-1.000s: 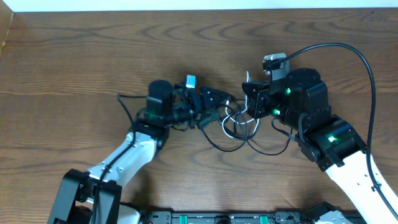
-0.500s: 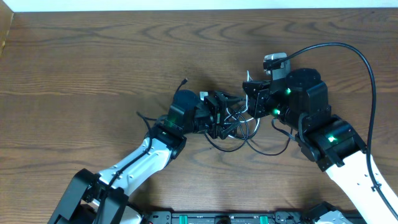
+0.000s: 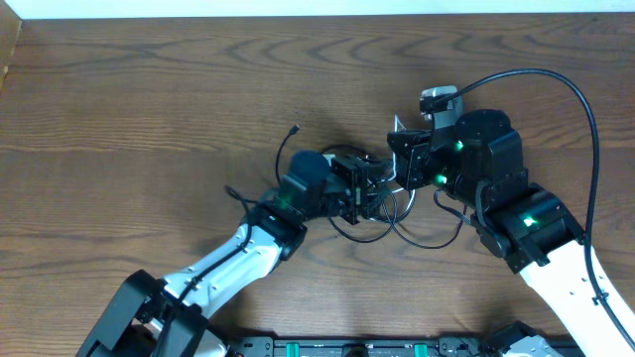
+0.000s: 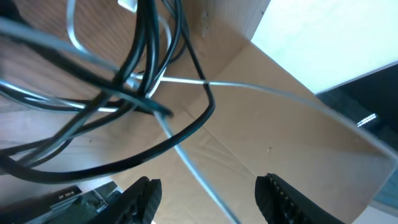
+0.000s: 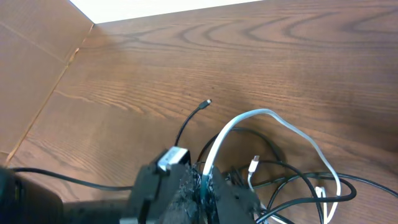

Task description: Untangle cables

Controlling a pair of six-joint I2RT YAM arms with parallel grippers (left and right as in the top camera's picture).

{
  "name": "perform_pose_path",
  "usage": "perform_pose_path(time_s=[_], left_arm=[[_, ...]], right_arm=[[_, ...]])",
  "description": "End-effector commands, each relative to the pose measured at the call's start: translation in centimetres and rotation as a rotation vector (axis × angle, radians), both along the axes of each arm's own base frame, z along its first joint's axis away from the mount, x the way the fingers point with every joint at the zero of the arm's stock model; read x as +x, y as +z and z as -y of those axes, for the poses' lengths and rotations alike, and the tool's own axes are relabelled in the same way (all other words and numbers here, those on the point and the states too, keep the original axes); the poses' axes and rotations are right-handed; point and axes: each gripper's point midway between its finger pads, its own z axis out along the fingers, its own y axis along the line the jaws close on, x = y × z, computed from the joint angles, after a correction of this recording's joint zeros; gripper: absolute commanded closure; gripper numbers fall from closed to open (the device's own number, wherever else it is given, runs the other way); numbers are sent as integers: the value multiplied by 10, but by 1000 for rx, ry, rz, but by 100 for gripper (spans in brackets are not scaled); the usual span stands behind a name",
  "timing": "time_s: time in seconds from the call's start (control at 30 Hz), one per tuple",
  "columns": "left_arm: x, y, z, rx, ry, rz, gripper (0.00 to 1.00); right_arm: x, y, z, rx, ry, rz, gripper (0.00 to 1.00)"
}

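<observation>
The cables [image 3: 389, 212] lie tangled mid-table, two black and one white. My left gripper [image 3: 371, 188] is pushed into the tangle from the left. In the left wrist view it [image 4: 211, 202] is open, with the white cable [image 4: 186, 160] running between its fingers and black cables [image 4: 146, 87] looping just ahead. My right gripper [image 3: 401, 159] sits at the tangle's upper right. In the right wrist view it [image 5: 208, 185] is shut on the white cable [image 5: 273, 116], which loops out ahead. A white plug [image 5: 254, 164] and a black cable's end plug [image 5: 207, 102] lie nearby.
One black cable end [image 3: 295, 129] reaches up and left from the tangle. The right arm's thick black cable [image 3: 585, 109] arcs over the table's right side. A tan board [image 5: 31, 74] borders the table's left edge. The table's far edge meets a white strip [image 3: 298, 8].
My left arm has moved right, bringing its gripper into the tangle next to the right gripper. The right arm has not moved.
</observation>
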Motion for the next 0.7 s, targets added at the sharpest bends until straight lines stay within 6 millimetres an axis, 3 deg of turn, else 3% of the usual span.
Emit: perform_pose_path(time_s=[0.0, 0.2, 0.67], left_arm=[[-1, 3, 6, -9, 45, -21, 47], [2, 2, 5, -1, 71, -14, 67], [5, 1, 3, 4, 89, -10, 69]], right_arm=[[2, 2, 2, -8, -3, 13, 98], [2, 1, 3, -10, -3, 9, 98], [1, 0, 3, -13, -2, 2, 98]])
